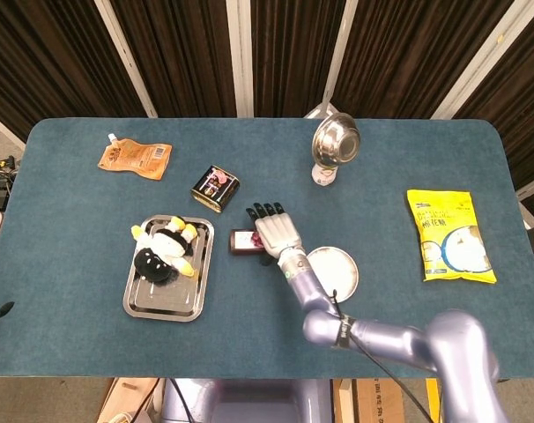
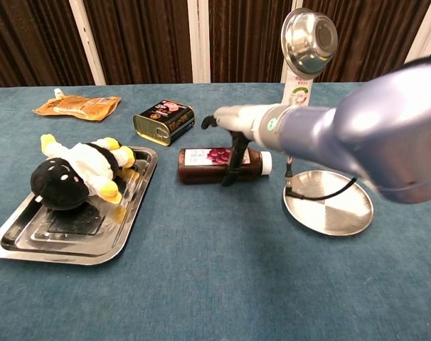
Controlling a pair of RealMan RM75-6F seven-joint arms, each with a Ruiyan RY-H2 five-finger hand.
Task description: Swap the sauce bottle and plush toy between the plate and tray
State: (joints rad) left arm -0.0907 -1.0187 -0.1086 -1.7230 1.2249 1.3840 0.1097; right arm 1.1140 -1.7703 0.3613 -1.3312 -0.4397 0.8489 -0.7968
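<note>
The dark sauce bottle [image 1: 243, 241] [image 2: 212, 163] lies on its side on the blue cloth, between the steel tray [image 1: 166, 295] [image 2: 66, 238] and the round steel plate [image 1: 333, 273] [image 2: 329, 209]. My right hand [image 1: 276, 233] [image 2: 240, 124] hovers over the bottle's cap end with its fingers spread flat. The thumb hangs down against the bottle's front, but nothing is gripped. A black, white and yellow plush toy [image 1: 164, 247] [image 2: 73, 174] lies in the tray. The plate holds nothing. My left hand's fingertips show at the left edge.
A dark tin can [image 1: 215, 188] [image 2: 163, 121] lies just behind the bottle. An orange pouch [image 1: 135, 159] [image 2: 77, 106] is at the far left. A steel bowl on a white bottle is behind the plate. A yellow bag [image 1: 449, 236] lies at the right.
</note>
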